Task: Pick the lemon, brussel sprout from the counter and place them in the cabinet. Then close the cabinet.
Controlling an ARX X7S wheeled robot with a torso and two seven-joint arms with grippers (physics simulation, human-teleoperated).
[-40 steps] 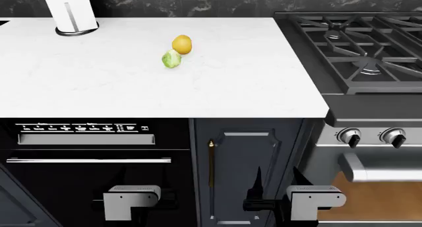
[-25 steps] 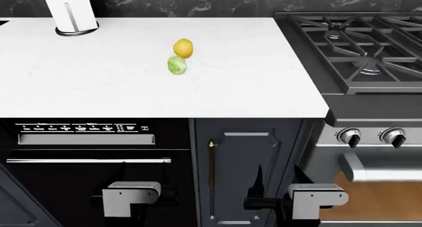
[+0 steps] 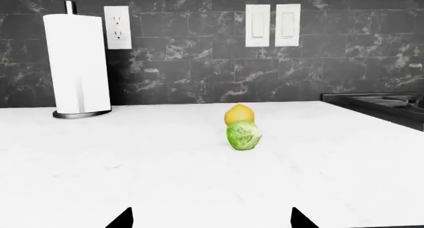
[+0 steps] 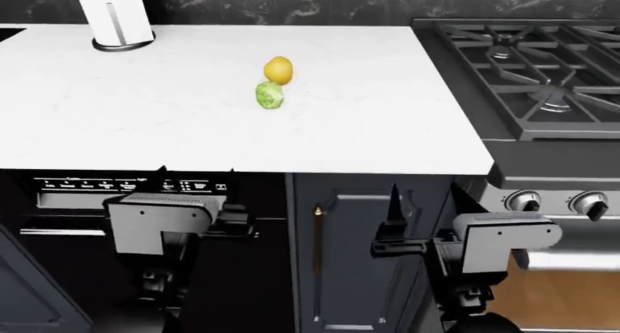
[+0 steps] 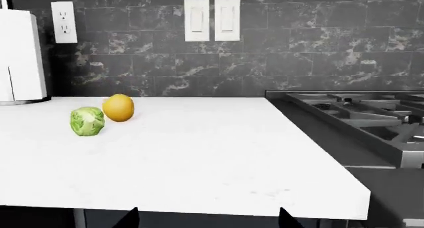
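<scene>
The brussel sprout [image 4: 269, 95] touches the lemon [image 4: 278, 70] on the counter [image 4: 116, 122]; both sit far ahead; left gripper [image 4: 197, 175] is nearer than right gripper [image 4: 425, 195]; both jaws are apart, holding nothing.

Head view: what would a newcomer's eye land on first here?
The lemon and the brussel sprout sit close together mid-way across the white counter, the only colour on it. A paper towel roll stands at the back left, a gas stove on the right. Both hands hang below the counter's front edge, empty.
</scene>
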